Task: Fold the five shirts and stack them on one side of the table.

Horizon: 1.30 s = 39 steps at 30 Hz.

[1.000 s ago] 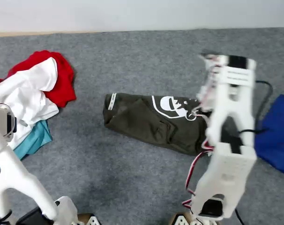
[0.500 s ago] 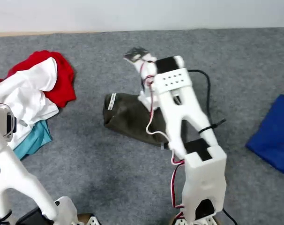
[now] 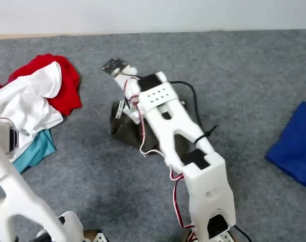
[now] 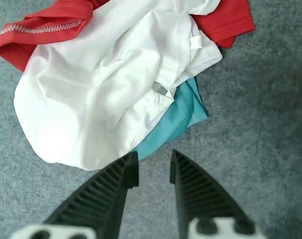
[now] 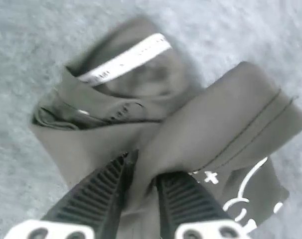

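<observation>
Mid-bench, under the right arm (image 3: 165, 118): olive shirt (image 3: 123, 130), bunched and partly folded over. Long axis lying across the high view, from the left end nearer the shirt pile toward the right and slightly toward the near edge, most of that run hidden beneath the arm. Neck end pointing left, with the white collar label (image 5: 123, 59) at that end. In the right wrist view, a folded-over flap with a double line of stitching crossing the body of the garment. Right tool (image 5: 143, 167) pinched narrow on a fold of that olive cloth, dark fabric gripped between both fingers.

Left tool (image 4: 151, 162) narrowly parted, nothing between the fingers, hovering over bare grey surface just beside the edge of the teal shirt (image 4: 178, 117). White shirt (image 4: 101, 94) crumpled on top of the teal one and overlapping the red shirt (image 4: 61, 12). All three heaped at the left side of the bench. Blue shirt (image 3: 294, 143) alone at the right edge, well apart from the olive one.

Bench (image 3: 92, 191) covered in grey felt-like carpet with a fine nap. Along the far edge, a thin pale wooden strip (image 3: 42, 36), and behind it a plain white wall (image 3: 153, 15).
</observation>
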### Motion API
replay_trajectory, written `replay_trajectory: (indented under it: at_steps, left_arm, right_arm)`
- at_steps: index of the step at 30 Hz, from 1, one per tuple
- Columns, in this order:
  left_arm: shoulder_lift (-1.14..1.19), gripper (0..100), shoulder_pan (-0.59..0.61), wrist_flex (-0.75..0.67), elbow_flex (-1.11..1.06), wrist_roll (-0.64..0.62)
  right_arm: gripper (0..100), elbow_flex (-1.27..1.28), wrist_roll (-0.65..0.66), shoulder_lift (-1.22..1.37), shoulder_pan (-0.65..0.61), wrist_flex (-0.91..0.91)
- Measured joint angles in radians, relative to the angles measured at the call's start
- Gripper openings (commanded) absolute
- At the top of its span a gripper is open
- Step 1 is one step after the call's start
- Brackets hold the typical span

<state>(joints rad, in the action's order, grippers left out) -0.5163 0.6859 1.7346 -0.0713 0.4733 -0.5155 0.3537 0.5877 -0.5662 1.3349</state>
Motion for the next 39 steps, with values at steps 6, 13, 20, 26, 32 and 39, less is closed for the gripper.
replay_trajectory:
  at_steps: [6,13,20,26,32,39]
  left_arm:
    - [-0.057,11,0.0,0.002,-0.101,0.049]
    - [-0.127,11,0.0,0.002,-0.141,0.049]
    - [-0.152,11,0.0,0.002,-0.169,0.049]
    - [-0.152,11,0.0,0.002,-0.169,0.049]
    - [-0.152,11,0.0,0.002,-0.169,0.049]
    - [-0.152,11,0.0,0.002,-0.169,0.049]
  right_arm:
    - [21.6,-0.1,0.002,0.0,-0.083,0.057]
    - [8.5,-0.298,0.002,0.003,-0.052,0.221]
    - [0.9,-0.302,0.002,0.12,0.112,0.368]
    - [0.9,-0.302,0.002,0.221,0.155,0.416]
    - [0.9,-0.302,0.002,0.255,0.023,0.416]
    - [0.9,-0.397,0.002,0.253,-0.167,0.416]
